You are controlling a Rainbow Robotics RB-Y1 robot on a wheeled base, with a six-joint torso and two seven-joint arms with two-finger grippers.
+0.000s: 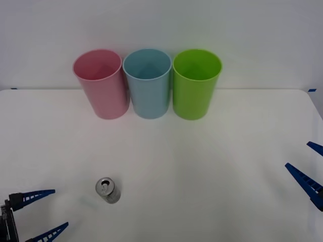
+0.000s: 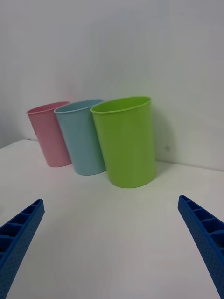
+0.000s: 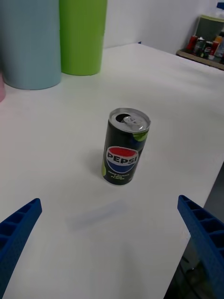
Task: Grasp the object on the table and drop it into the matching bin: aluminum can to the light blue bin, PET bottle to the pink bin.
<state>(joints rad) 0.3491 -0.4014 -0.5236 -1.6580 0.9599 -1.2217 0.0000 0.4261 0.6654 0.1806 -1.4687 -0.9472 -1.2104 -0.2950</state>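
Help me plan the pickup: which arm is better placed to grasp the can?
The left. Its gripper is open beside the upright can, which stands before its fingers; the right gripper waits across the table.

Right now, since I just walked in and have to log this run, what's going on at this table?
Nothing is held yet. The aluminum can stands upright on the white table, apart from the bins. The left hand is open low near the table's front left, close to the can. The right hand is open at the right edge. At the back stand the pink bin, the light blue bin and a green bin in a row.
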